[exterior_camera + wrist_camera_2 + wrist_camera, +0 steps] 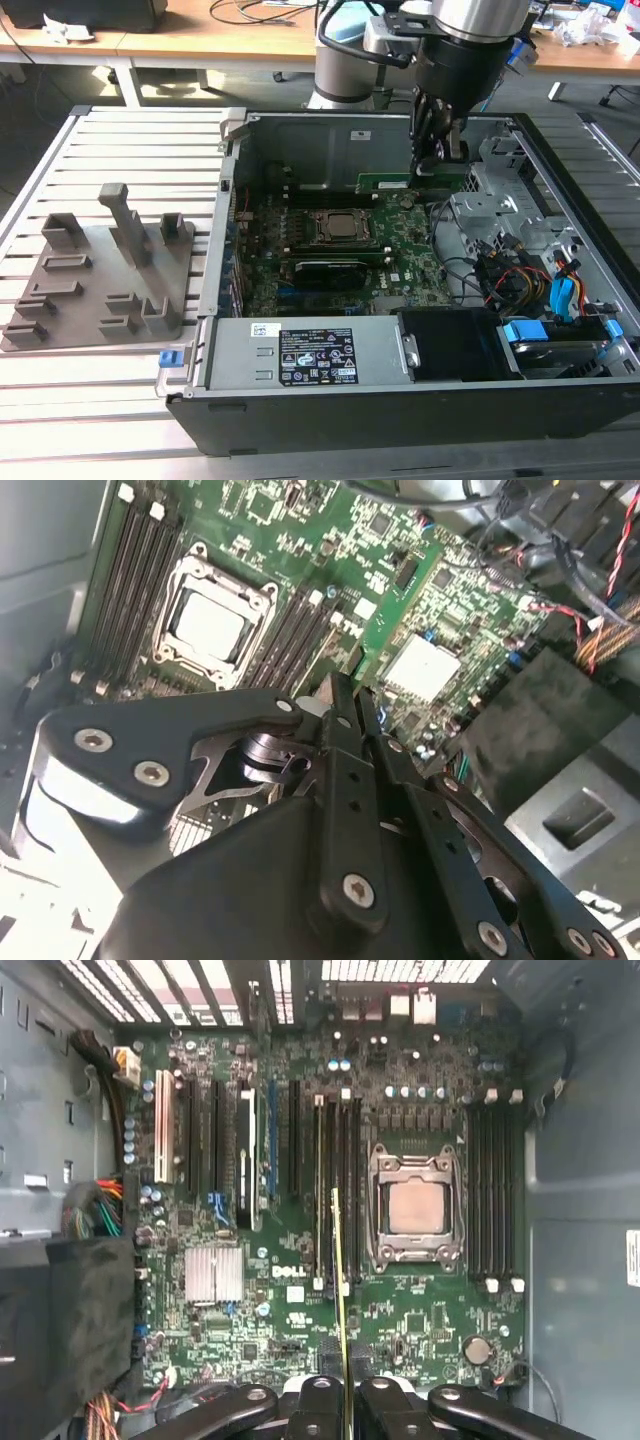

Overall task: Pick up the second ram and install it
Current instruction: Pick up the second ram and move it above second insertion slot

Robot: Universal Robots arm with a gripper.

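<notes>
The second ram (388,184) is a thin green stick, and my gripper (437,162) is shut on it, holding it level inside the open computer case near the back wall. It hangs above the motherboard (405,270), behind the CPU socket (342,228). In the first wrist view the ram (340,1280) shows edge-on between the fingers (318,1400), over the black memory slots (330,1190) beside the CPU socket (413,1210). In the second wrist view the ram (400,605) sticks out past the shut gripper (348,695) above the board.
A grey holder block (100,270) with upright posts lies on the slatted table at the exterior view's left. Cable bundles and drive cages (540,285) fill the case's right side. The power supply (300,352) sits along the front wall. The case's back wall (320,145) stands close behind the gripper.
</notes>
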